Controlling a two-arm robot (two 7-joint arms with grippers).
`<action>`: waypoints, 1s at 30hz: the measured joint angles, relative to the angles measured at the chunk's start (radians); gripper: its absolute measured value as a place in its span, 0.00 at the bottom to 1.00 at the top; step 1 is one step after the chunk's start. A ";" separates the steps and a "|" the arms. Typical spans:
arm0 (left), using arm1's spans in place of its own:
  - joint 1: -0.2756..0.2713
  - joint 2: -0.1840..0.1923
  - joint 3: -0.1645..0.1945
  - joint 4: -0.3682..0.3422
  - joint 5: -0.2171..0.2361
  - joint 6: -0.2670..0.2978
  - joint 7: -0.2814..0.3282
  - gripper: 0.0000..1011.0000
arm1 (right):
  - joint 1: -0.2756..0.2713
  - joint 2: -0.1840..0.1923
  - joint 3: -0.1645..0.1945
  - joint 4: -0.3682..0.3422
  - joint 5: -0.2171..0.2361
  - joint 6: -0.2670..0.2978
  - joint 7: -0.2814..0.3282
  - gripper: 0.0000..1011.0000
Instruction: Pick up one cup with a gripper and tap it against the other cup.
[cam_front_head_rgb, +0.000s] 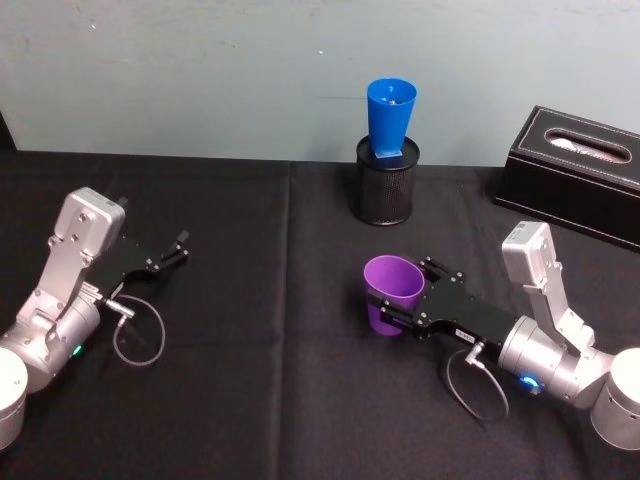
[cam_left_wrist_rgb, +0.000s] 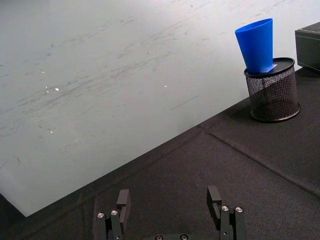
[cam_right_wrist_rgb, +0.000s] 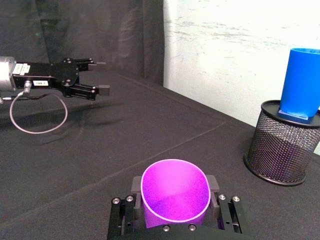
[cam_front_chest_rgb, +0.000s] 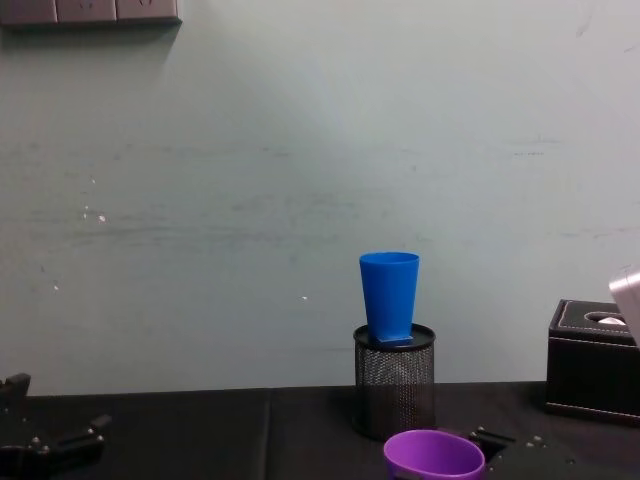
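Note:
My right gripper (cam_front_head_rgb: 400, 295) is shut on the purple cup (cam_front_head_rgb: 392, 288), its fingers pressed to both sides of the cup (cam_right_wrist_rgb: 175, 200) below the rim, mouth up, at the table's centre right. Whether the cup is off the cloth I cannot tell. The blue cup (cam_front_head_rgb: 390, 115) is upright, standing on the flat, closed top of a black wire-mesh pen holder (cam_front_head_rgb: 384, 190) at the back, beyond the purple cup and a little to its left. In the chest view the purple rim (cam_front_chest_rgb: 433, 455) sits below and right of the blue cup (cam_front_chest_rgb: 389, 293). My left gripper (cam_front_head_rgb: 178, 250) rests open at the far left.
A black tissue box (cam_front_head_rgb: 575, 170) stands at the back right, close to the pen holder. A black cloth (cam_front_head_rgb: 270, 360) covers the table, with a pale wall right behind it. A grey cable loops beside each wrist.

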 joint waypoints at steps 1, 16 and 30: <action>0.000 0.000 0.000 0.000 0.000 0.000 0.000 0.99 | 0.000 0.000 0.000 0.000 0.000 0.000 0.000 0.75; 0.000 0.000 0.000 0.000 0.000 0.000 0.000 0.99 | -0.014 0.084 0.026 -0.223 0.042 0.148 0.021 0.73; 0.000 0.000 0.000 0.000 0.000 0.000 0.000 0.99 | 0.046 0.167 0.028 -0.380 0.103 0.341 0.013 0.73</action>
